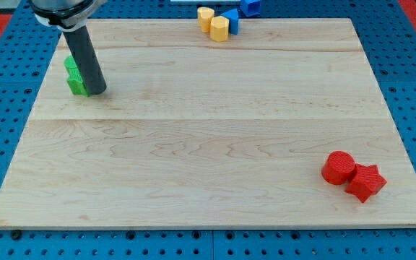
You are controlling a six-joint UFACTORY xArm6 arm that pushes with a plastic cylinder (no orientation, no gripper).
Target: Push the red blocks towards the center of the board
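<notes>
Two red blocks lie near the view's bottom right corner of the wooden board: a red cylinder and, touching it on its right, a red star-shaped block. My tip is far from them, at the view's upper left, right beside the green blocks. The dark rod rises from the tip toward the view's top left.
Two yellow blocks and a blue block sit at the board's top edge near the middle. Another blue block lies just off the board above them. Blue perforated surface surrounds the board.
</notes>
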